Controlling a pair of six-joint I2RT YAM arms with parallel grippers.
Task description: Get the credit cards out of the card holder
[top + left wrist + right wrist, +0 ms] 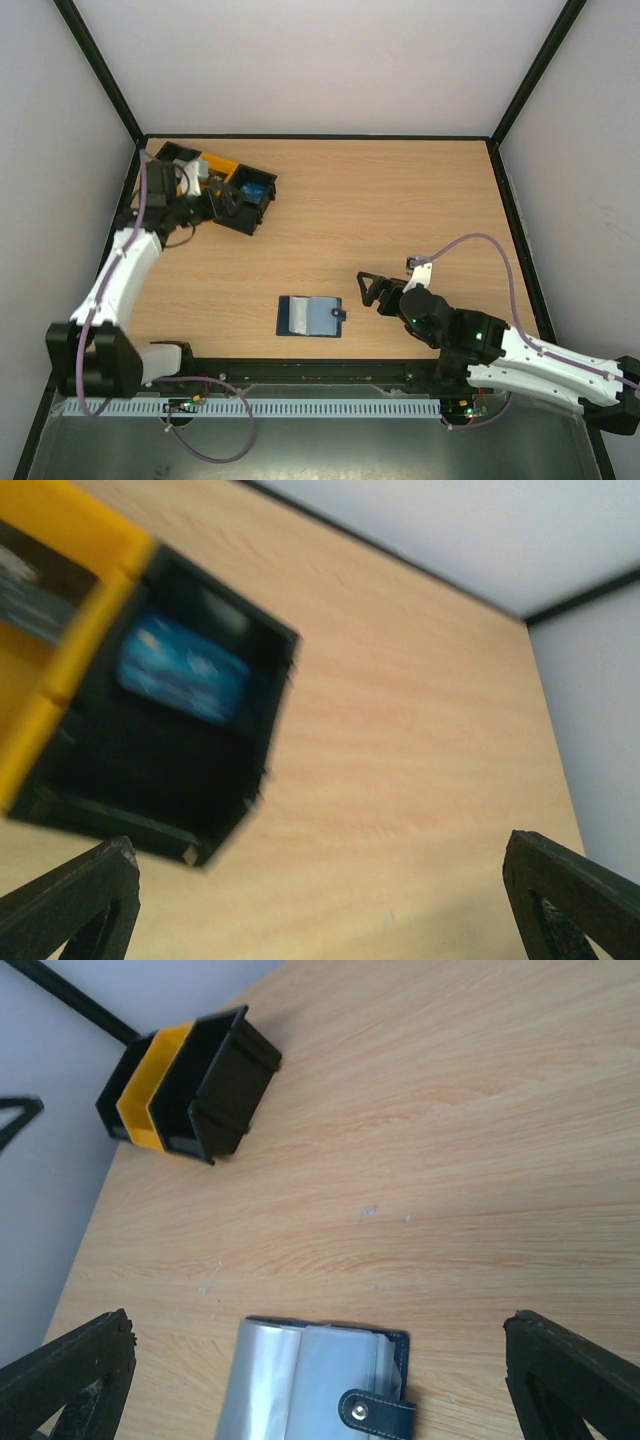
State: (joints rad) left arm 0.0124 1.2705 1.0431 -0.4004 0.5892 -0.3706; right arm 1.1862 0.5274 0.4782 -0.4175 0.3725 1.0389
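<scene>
The card holder [310, 316] lies open on the table near the front edge, dark blue with pale sleeves and a snap tab on its right side. In the right wrist view the card holder [320, 1380] sits just below and between my fingers. My right gripper [372, 290] hovers open just right of it, holding nothing; its jaws [318, 1322] stand wide. My left gripper [222, 203] is open and empty at the far left, beside the bins. A blue credit card [183, 668] lies in a black bin compartment, ahead and right of the left gripper [318, 845].
A black-and-yellow row of bins [215, 180] stands at the back left of the wooden table [400, 200]; it shows in the right wrist view as the bins [185, 1085] far off. White walls with black frame bars enclose the table.
</scene>
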